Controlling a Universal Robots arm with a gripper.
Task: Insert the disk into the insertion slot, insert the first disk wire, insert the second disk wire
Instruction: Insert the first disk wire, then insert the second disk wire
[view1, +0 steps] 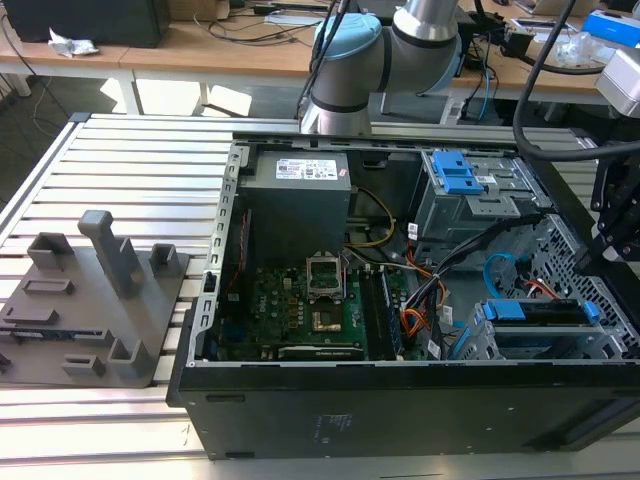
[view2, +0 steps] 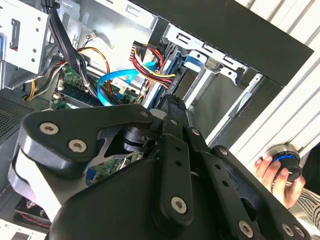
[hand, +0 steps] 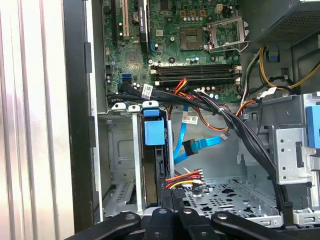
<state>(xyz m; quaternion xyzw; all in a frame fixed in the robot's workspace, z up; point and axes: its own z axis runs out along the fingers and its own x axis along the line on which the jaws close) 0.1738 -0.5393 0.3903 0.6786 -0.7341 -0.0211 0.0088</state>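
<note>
The disk (view1: 545, 312) sits in the insertion slot (view1: 490, 345) at the near corner of the open computer case, on the exterior view's right. Its blue carrier (hand: 153, 132) shows at the cage mouth. The first disk wire (hand: 185, 177), a red-orange bundle, ends in a small plug right at the disk's edge. My gripper (hand: 170, 197) is shut beside that plug, also seen in the second wrist view (view2: 172, 100). The second disk wire (hand: 185, 145), a light-blue flat cable, hangs loose beside the disk with its dark plug free.
Black cable bundles (hand: 235, 125) cross just above the cage. The motherboard (view1: 310, 300) and a taller grey bay with blue latches (view1: 465, 190) fill the case. A grey fixture block (view1: 95, 300) stands on the slatted table. A hand (view2: 275, 170) rests on a round knob outside the case.
</note>
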